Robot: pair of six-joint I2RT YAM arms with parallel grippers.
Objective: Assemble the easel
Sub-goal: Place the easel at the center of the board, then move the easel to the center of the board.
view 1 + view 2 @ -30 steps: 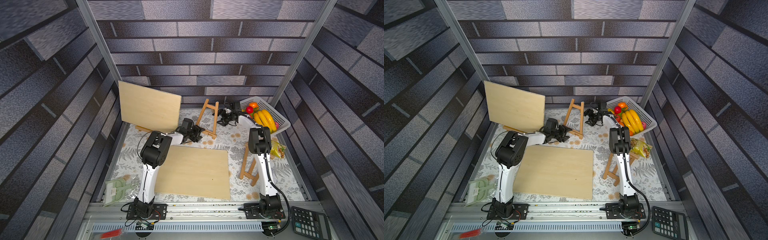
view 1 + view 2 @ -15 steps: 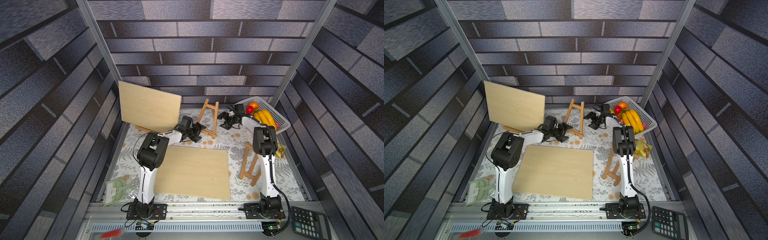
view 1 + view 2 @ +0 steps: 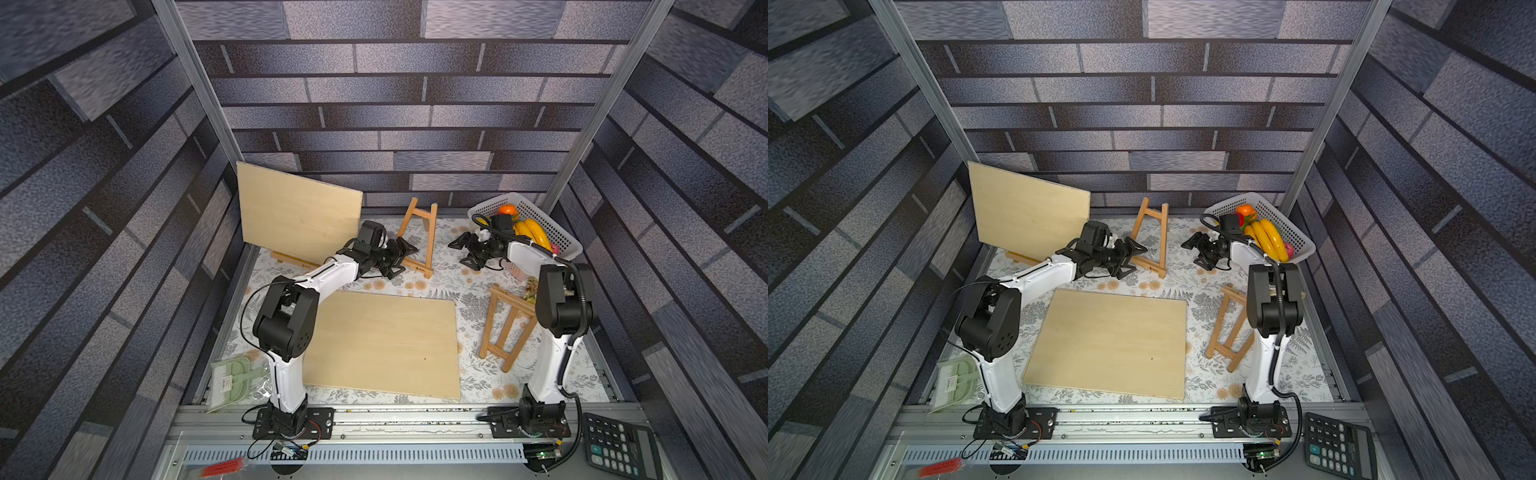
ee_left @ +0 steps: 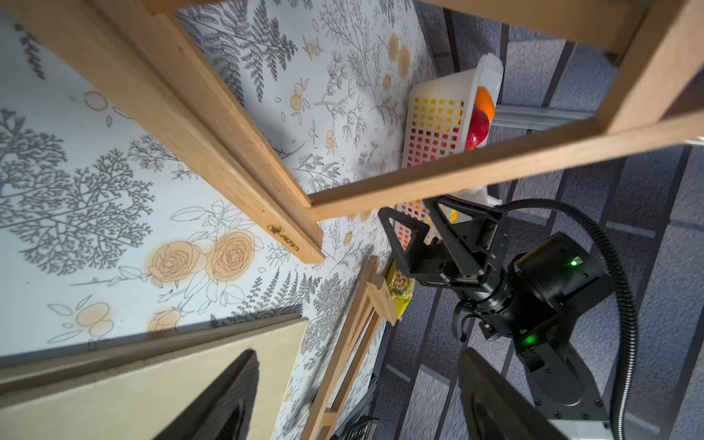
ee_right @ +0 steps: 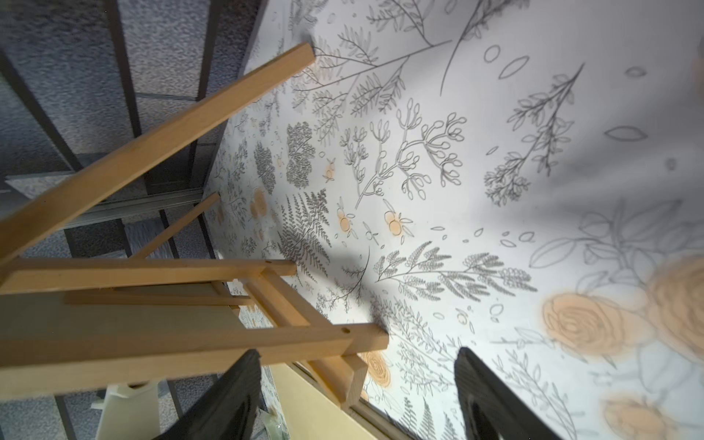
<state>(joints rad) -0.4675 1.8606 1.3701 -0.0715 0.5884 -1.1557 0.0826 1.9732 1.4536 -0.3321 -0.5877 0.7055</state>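
Where a floral cloth covers it, table (image 3: 478, 382): carries two boards, three easels and a fruit basket; both arms are mounted on its near rail.
Flat board (image 3: 382, 340): lies face up in the middle of the table, between the two arm bases.
Upright board (image 3: 297, 212): leans at the back left, its lower edge on the ledge of the loaded easel (image 3: 286, 259), which it mostly hides.
Lying easel (image 3: 487, 324): flat on the cloth at the right, beside the right arm and partly hidden by it.
Standing easel (image 3: 431, 241): upright at the back centre, legs splayed, ledge bare, between the two grippers.
Basket (image 3: 555, 232): back right corner, holding bananas plus orange and red fruit.
Left gripper (image 3: 405, 259): just beside the standing easel's ledge, on its left; jaws spread with nothing between them; whether a tip touches the wood cannot be told.
Right gripper (image 3: 460, 253): apart from the standing easel on its right, in front of the basket; jaws spread, empty.
Calculator (image 3: 619, 446): off the cloth, near right corner.
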